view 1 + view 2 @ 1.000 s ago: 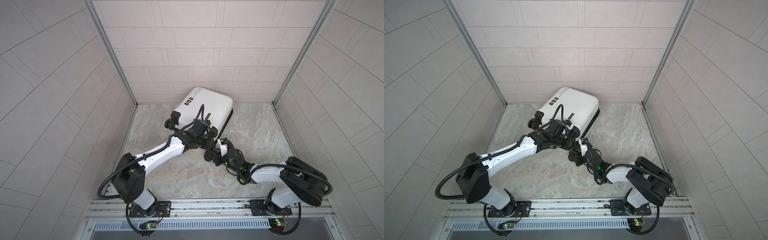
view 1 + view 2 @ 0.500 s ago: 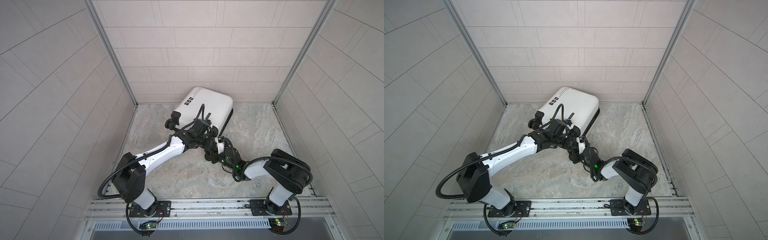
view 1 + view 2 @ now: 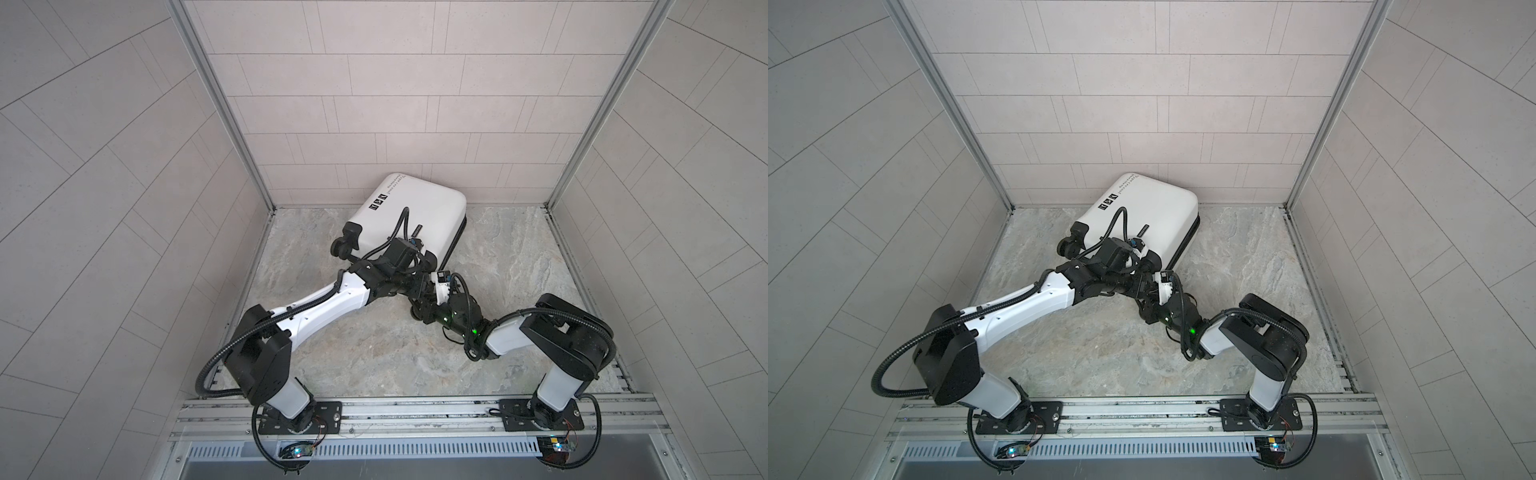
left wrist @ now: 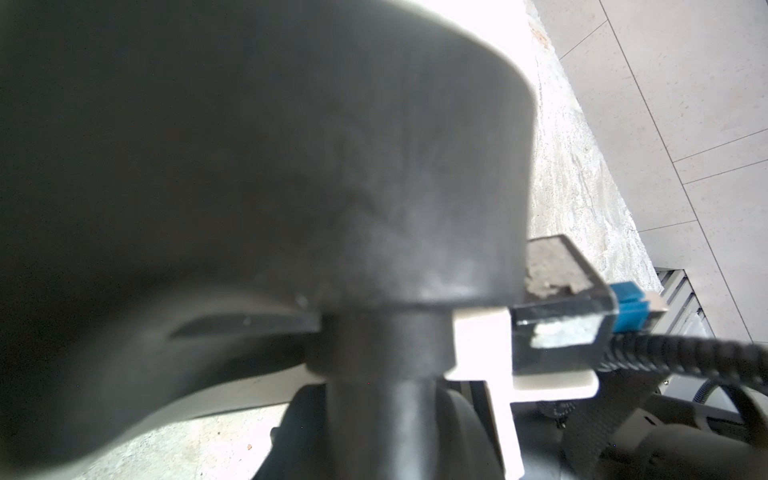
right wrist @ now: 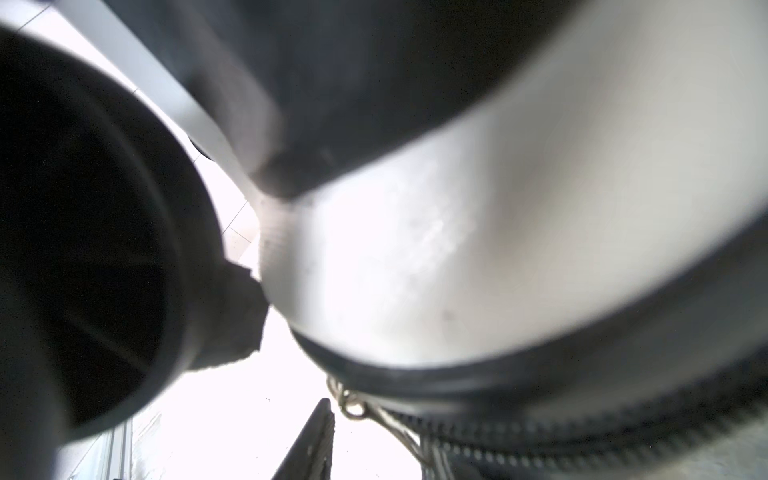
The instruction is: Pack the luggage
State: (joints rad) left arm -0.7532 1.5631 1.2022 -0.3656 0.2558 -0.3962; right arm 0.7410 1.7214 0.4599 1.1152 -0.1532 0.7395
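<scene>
Closed luggage at twelve o'clock; left gripper and right gripper crowd its six o'clock corner, grip states indeterminable; advise bracing it, drawing zipper slowly.

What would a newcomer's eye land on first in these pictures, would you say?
The white suitcase stands out first: it looks closed and lies askew at the back of the stone-patterned floor, near the rear wall. Next, the left arm and right arm meet at its near corner, and dark, blurred shapes nearly fill both wrist views.
</scene>
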